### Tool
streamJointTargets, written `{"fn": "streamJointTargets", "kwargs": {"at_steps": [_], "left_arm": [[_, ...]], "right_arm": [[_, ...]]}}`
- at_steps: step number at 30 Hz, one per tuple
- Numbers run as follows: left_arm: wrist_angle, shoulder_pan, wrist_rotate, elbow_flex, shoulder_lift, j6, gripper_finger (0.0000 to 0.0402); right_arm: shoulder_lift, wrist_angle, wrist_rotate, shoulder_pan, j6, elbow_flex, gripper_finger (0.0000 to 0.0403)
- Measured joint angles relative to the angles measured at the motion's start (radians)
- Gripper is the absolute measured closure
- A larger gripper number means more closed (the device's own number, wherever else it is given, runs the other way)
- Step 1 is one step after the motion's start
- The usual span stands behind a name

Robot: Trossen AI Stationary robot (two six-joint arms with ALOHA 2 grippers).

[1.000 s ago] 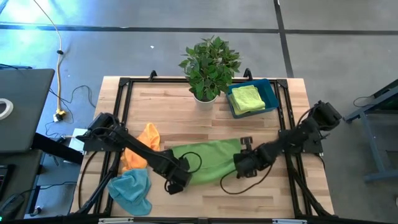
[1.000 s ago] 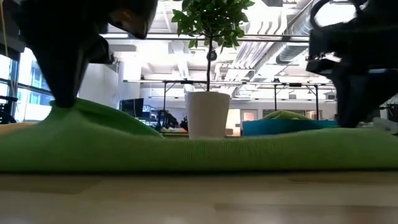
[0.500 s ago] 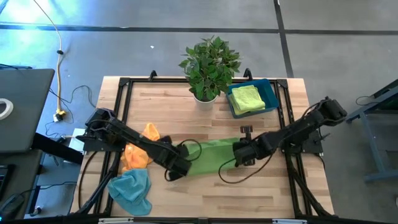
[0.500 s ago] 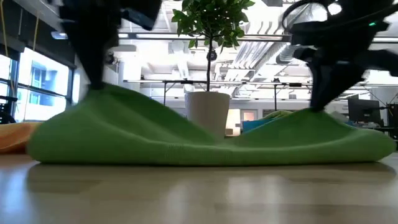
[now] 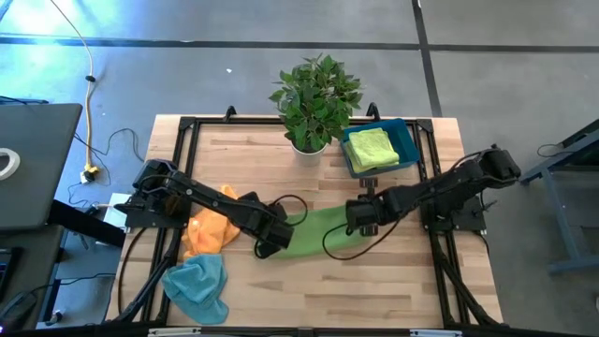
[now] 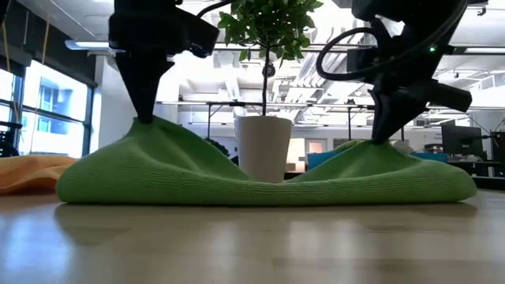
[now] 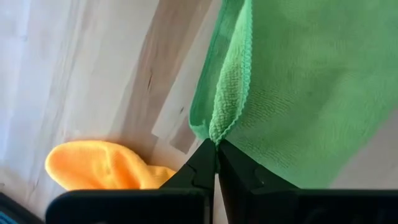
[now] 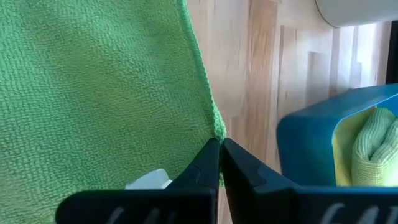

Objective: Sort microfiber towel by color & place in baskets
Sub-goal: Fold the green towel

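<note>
A green towel [image 5: 314, 229] lies at mid-table, raised into two peaks with a sag between them [image 6: 260, 177]. My left gripper [image 5: 271, 241] is shut on its left end and my right gripper [image 5: 358, 213] on its right end. The teal-blue basket [image 5: 409, 140] stands at the far right with a folded yellow-green towel [image 5: 372, 148] inside. An orange towel [image 5: 211, 229] and a blue towel [image 5: 198, 285] lie crumpled on the table at the left. My left gripper pinches the green towel's hemmed edge, doubled over at a corner [image 7: 225, 121], between its two fingertips [image 7: 202, 163]. The fingers point steeply down from above. That end stands up in a peak [image 6: 150, 130]; the cloth below slopes slack onto the table. My right gripper pinches the green towel's hemmed edge at a corner [image 8: 214, 124] between its two fingertips [image 8: 205, 160], slanting down from above. That end is raised in a peak [image 6: 375, 146], and the rest of the cloth rests slack on the table.
A white plant pot [image 5: 311, 142] with a leafy plant stands at the far middle, just left of the basket. A black frame [image 5: 187, 126] runs around the table's edges. Bare wood lies along the near edge [image 5: 374, 290].
Both grippers, still shut, have gone toward the table's far edge and slightly up. They have carried the green towel's near edge with them, so the cloth is folded over and narrower from above. It now stands in two peaks instead of lying nearly flat.
</note>
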Motion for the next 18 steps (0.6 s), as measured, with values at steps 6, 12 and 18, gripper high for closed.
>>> {"fn": "streamJointTargets", "kwargs": {"at_steps": [6,12,18], "left_arm": [[0.000,0.019,-0.014,0.000,0.000,0.021,0.0397],[0.000,0.019,-0.021,0.000,0.000,0.021,0.0374],[-0.047,0.020,-0.002,0.000,0.000,-0.002,0.0301]], "right_arm": [[0.000,0.003,-0.005,-0.014,-0.018,0.000,0.0403],[0.000,0.005,-0.009,-0.015,-0.016,-0.001,0.0382],[0.000,-0.002,-0.017,-0.014,0.029,0.000,0.0301]]}}
